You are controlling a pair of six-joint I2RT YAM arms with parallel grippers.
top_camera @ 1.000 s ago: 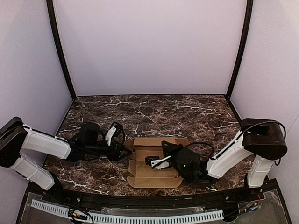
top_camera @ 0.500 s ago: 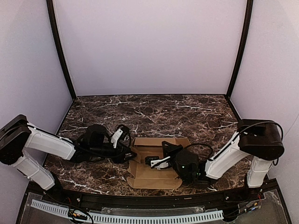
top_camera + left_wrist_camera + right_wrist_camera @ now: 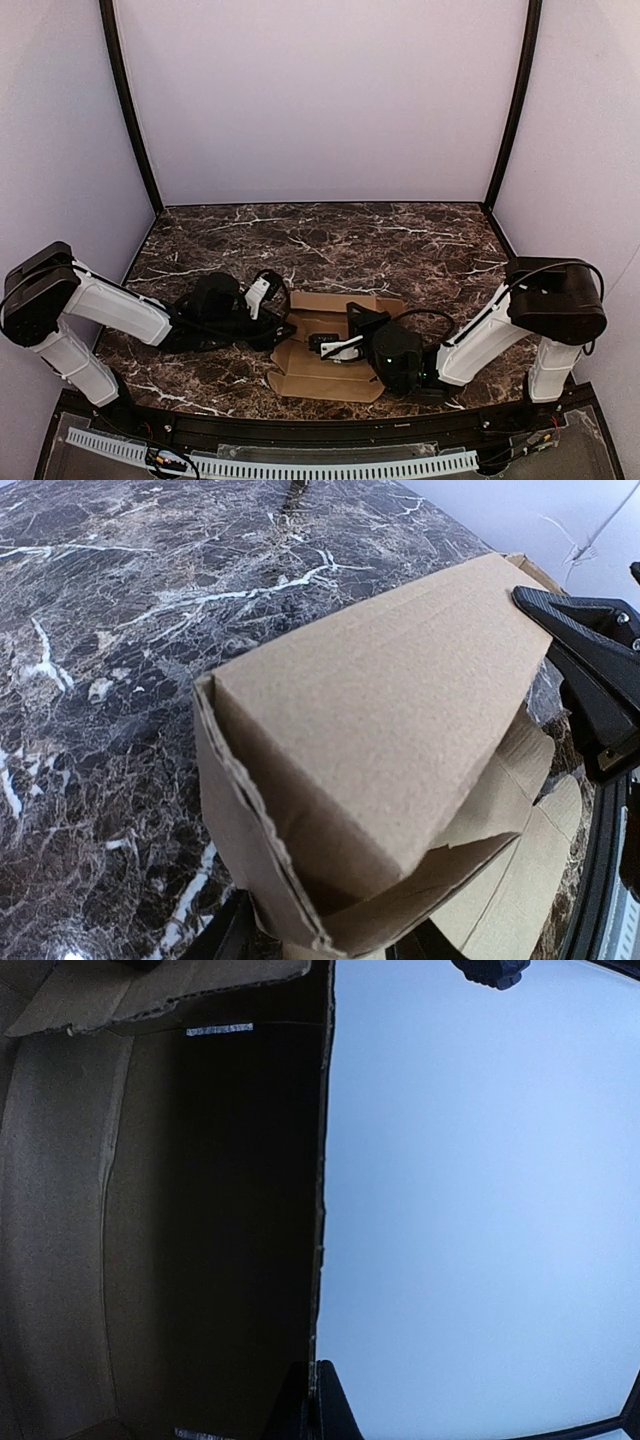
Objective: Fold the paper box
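The paper box is brown cardboard, lying partly folded at the middle front of the marble table. My left gripper is at its left end. In the left wrist view the raised end of the paper box sits between the fingers, which are still closing on it. My right gripper lies over the box's middle. The right wrist view shows my right gripper shut on the thin edge of an upright cardboard panel. One black right finger touches the far end of the raised panel.
The dark marble table reaches back to pale walls, with black posts at the back corners. A black rail and a white toothed strip run along the near edge. Both arm bases stand at the front corners.
My left arm has slid right to the box's left end and its jaws have narrowed round it. The box has shifted slightly left and forward. The right gripper stays shut.
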